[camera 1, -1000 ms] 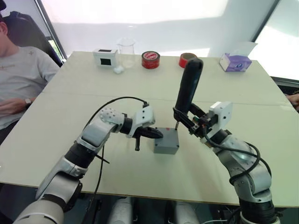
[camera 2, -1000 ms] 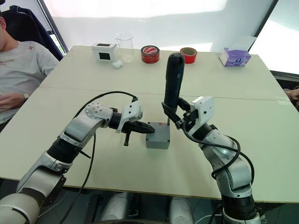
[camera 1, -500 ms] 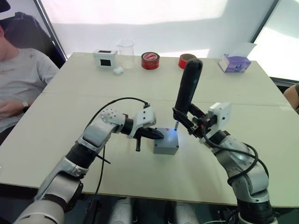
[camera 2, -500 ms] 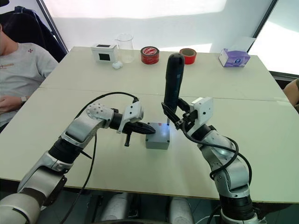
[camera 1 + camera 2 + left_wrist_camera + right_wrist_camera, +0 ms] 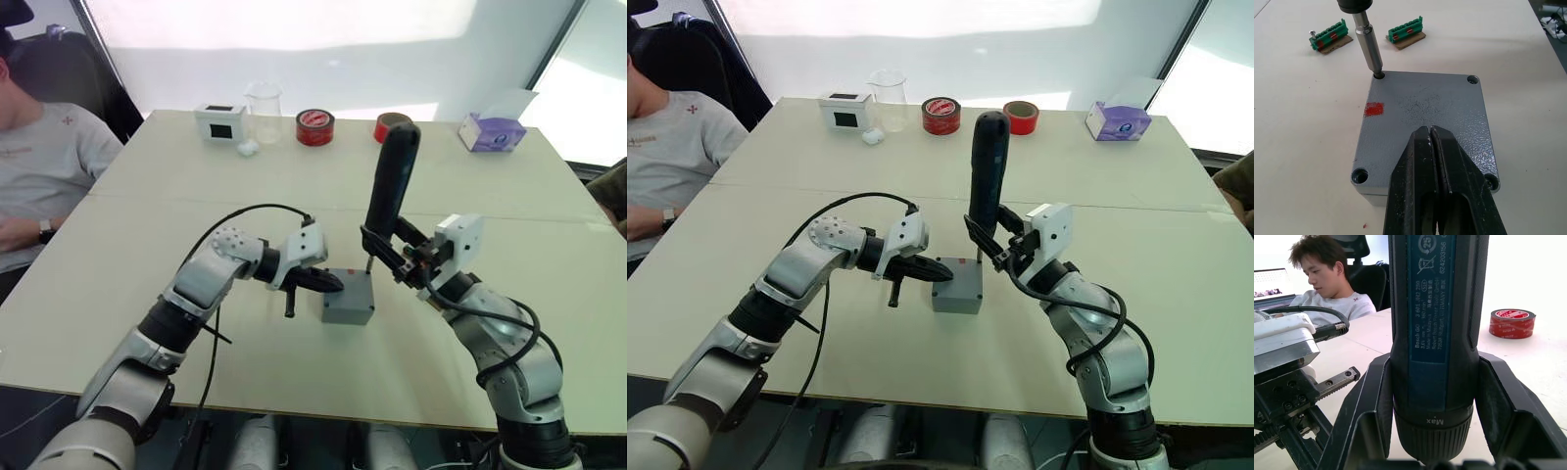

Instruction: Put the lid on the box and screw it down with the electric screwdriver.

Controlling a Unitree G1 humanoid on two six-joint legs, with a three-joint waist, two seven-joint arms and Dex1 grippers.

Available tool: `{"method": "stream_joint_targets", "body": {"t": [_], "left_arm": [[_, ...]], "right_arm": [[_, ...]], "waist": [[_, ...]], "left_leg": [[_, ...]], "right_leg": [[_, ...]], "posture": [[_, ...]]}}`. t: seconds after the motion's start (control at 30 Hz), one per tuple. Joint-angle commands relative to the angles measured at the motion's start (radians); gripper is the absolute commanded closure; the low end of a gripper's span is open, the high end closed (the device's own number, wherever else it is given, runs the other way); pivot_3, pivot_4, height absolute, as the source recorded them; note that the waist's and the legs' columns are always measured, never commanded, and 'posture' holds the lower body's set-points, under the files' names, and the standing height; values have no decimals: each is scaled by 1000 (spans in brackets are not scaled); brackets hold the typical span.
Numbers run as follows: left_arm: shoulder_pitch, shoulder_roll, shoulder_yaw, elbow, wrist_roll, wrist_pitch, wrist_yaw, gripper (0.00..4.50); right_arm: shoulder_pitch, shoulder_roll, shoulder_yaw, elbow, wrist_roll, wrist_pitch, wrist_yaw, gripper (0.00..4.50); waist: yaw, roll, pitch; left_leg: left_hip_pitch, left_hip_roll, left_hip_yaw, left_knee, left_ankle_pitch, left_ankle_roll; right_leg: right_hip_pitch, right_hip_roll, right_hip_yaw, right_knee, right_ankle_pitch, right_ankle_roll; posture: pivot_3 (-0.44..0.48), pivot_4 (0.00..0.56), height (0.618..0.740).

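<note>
Pressing down on the lid point(image 5: 1425, 115), the left hand point(image 5: 1431, 147) has its two black fingers squeezed together, the tips resting on the left part of the grey top. The lid sits on the box point(image 5: 348, 299), which stands on the desk point(image 5: 294, 372) between the two arms. A red mark point(image 5: 1374, 108) is on the lid surface, near the corner where the bit goes in. The right hand point(image 5: 392, 257) clamps the electric screwdriver point(image 5: 390, 191) by its lower body; the tool stands almost upright, and its metal bit point(image 5: 1367, 46) is in the screw hole at one far corner of the lid. Two green connector pieces point(image 5: 1405, 33) lie on the desk just to the right of the box. At the far edge are a white box point(image 5: 219, 121), a clear beaker point(image 5: 264, 111), two red tape rolls point(image 5: 315, 125) and a tissue box point(image 5: 493, 130). A person point(image 5: 39, 166) sits at the robot's left.
</note>
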Motion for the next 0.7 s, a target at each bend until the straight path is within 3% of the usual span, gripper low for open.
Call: {"method": "stream_joint_targets", "body": {"t": [0.03, 0.47, 0.7], "left_arm": [[12, -8, -8, -14, 14, 20, 18, 4500], [28, -44, -21, -28, 18, 26, 48, 4500], [9, -75, 13, 8, 11, -9, 76, 4500]], "right_arm": [[48, -1, 26, 69, 11, 73, 7, 2742], [44, -43, -30, 8, 65, 104, 0, 2742], [-137, -144, -211, -101, 299, 236, -35, 2742]], "waist": [[0, 0, 0], [1, 0, 0], [2, 5, 5]], "left_leg": [[0, 0, 0, 0, 0, 0], [-1, 0, 0, -2, 0, 0], [-2, 0, 0, -2, 0, 0]], "right_leg": [[0, 0, 0, -1, 0, 0], [1, 0, 0, -6, 0, -1], [0, -2, 0, -7, 1, -2]], "posture": [[0, 150, 715], [0, 150, 715], [0, 150, 715]]}}
